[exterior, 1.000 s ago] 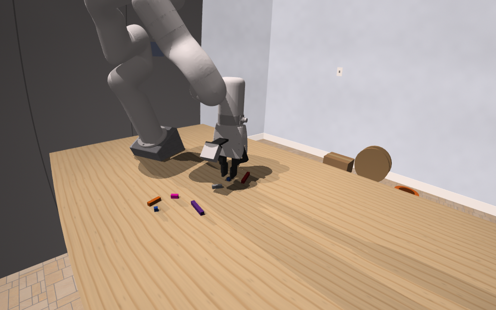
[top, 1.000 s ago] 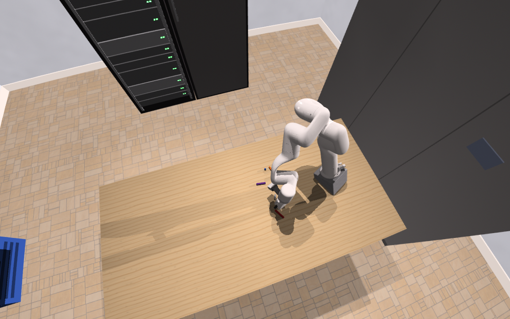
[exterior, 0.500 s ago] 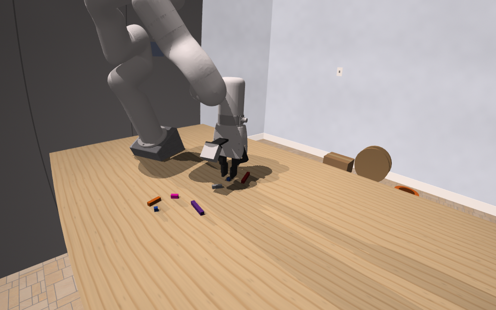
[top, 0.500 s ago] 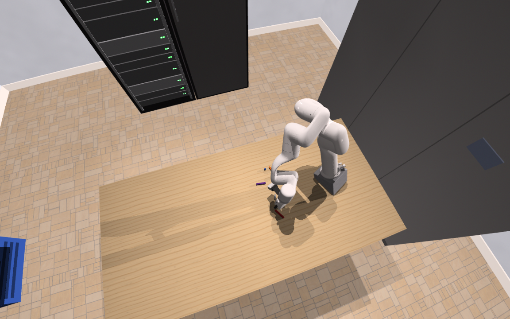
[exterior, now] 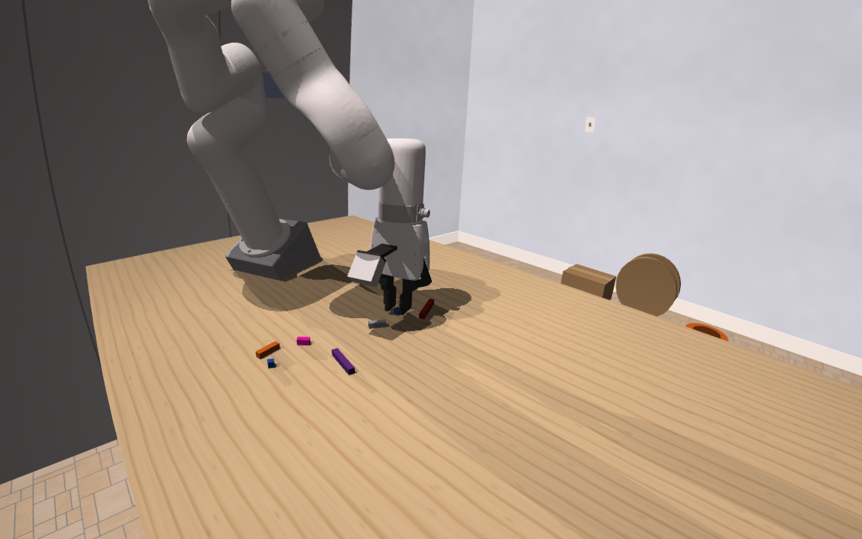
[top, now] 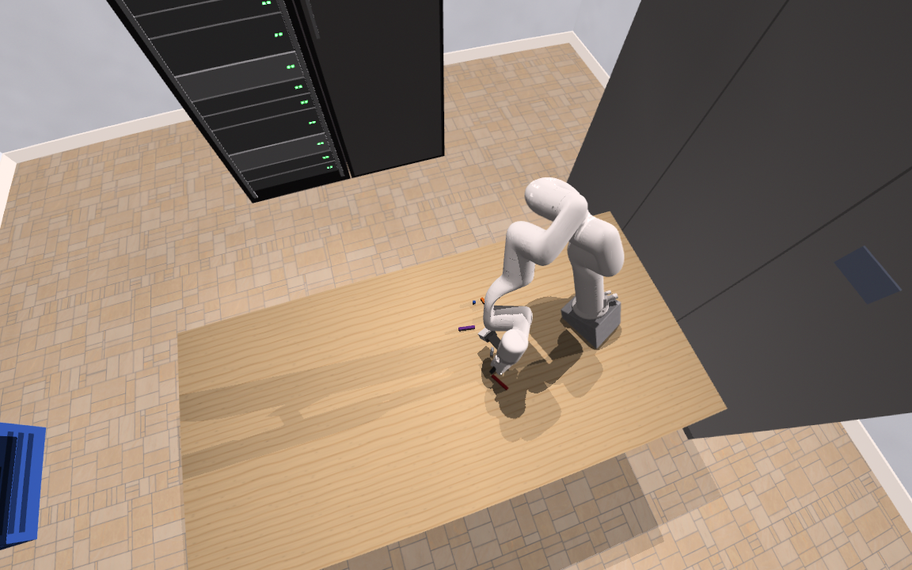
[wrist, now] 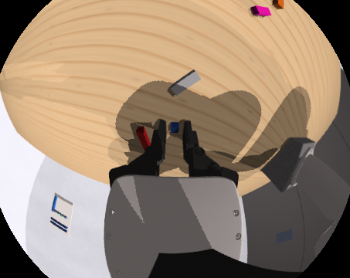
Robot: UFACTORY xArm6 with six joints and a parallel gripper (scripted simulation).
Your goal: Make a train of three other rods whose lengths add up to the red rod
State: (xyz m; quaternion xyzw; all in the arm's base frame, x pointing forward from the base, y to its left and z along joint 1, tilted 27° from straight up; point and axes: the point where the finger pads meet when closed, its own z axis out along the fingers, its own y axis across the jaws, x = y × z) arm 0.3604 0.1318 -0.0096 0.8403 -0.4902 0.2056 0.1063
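Note:
My gripper [exterior: 397,302] [wrist: 175,128] is open with a narrow gap, pointing down low over the table. A blue rod [exterior: 396,311] [wrist: 175,127] lies between and just below its fingertips, with space on both sides. The red rod [top: 499,382] [exterior: 426,308] [wrist: 143,137] lies beside one finger, partly hidden in the wrist view. The grey rod [exterior: 377,323] [wrist: 185,83] lies a little apart, slanted. The magenta rod [exterior: 303,340] [wrist: 261,11], orange rod [exterior: 267,349] [wrist: 278,4], a second blue rod [top: 474,302] [exterior: 271,363] and the purple rod [top: 466,328] [exterior: 343,361] lie separately farther off.
The wooden table [top: 317,439] [exterior: 521,436] carries the rods and the arm's base [top: 594,322] [exterior: 277,251]. Dark cabinets stand behind the base. The red rod is the nearest neighbour to the fingers, with the grey rod close by.

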